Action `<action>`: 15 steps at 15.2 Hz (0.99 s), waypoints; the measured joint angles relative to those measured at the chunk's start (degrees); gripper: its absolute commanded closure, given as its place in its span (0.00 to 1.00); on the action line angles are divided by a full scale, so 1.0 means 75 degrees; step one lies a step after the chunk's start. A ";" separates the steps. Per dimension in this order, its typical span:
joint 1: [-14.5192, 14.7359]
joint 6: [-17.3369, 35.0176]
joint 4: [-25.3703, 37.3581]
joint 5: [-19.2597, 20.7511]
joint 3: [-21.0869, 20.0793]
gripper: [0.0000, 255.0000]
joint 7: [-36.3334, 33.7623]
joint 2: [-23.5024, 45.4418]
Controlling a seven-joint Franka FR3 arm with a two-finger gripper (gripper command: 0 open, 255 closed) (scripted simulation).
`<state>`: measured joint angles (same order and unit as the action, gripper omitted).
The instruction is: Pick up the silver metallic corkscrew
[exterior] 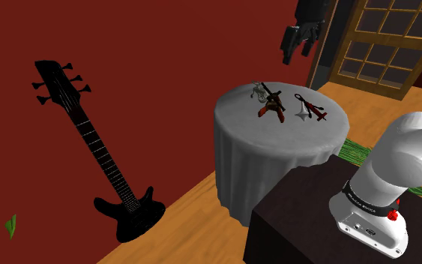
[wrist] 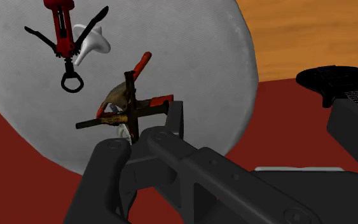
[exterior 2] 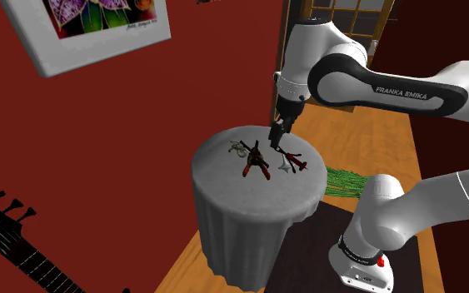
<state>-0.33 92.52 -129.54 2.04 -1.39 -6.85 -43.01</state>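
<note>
1. Fingers (exterior: 287, 43) of the black gripper (exterior: 295, 54) stand apart with nothing between them. They hang well above the round worktop draped in grey-white cloth (exterior: 235, 124).
2. Judging by colour, the task's thing is the thin grey wiry corkscrew. It lies on the worktop toward the shoulder view's left, touching or tucked just behind the dark corkscrew with red-brown handles.
3. The dark corkscrew lies nearer the worktop's middle, apart from a red winged corkscrew with black arms. A pale white piece sits just beside that one.
4. The first risk is picking the wrong thing. The white piece by the red corkscrew is also pale, so a descent aimed by colour alone could land on it.
5. The second risk is catching the dark neighbour. It lies right beside the silver corkscrew, and a finger coming down on that side would probably pin or drag both.
6. The third risk is a slip. The silver corkscrew looks thin and uneven and lies tucked against the dark one. A shallow close could skate it aside or bunch the cloth, and an off-centre hold might let it swing out during the lift.
</note>
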 measured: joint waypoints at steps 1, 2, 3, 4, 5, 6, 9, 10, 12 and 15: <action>0.0000 0.0000 0.0000 0.0000 0.0000 0.00 0.0000 0.0000; -0.0051 0.0131 -0.0073 0.0008 -0.0079 0.00 -0.0173 0.0029; -0.0133 0.0369 -0.0137 0.0020 -0.0210 0.00 -0.0464 0.0163; -0.0238 0.0659 -0.0294 0.0055 -0.0334 0.00 -0.0791 0.0240; -0.0359 0.0924 -0.0322 0.0101 -0.0469 0.00 -0.1142 0.0414; -0.0472 0.1215 -0.0462 0.0144 -0.0631 0.00 -0.1535 0.0513; -0.0892 0.1980 -0.0474 0.0377 -0.1074 0.00 -0.2718 0.1123; -0.1024 0.2215 -0.0525 0.0464 -0.1238 0.00 -0.3153 0.1275; -0.1348 0.2771 -0.0524 0.0724 -0.1532 0.00 -0.4009 0.1789; -0.1855 0.3306 -0.0277 0.1220 -0.1936 0.00 -0.5326 0.2560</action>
<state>-14.24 117.31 -131.61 11.18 -15.90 -46.79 -23.81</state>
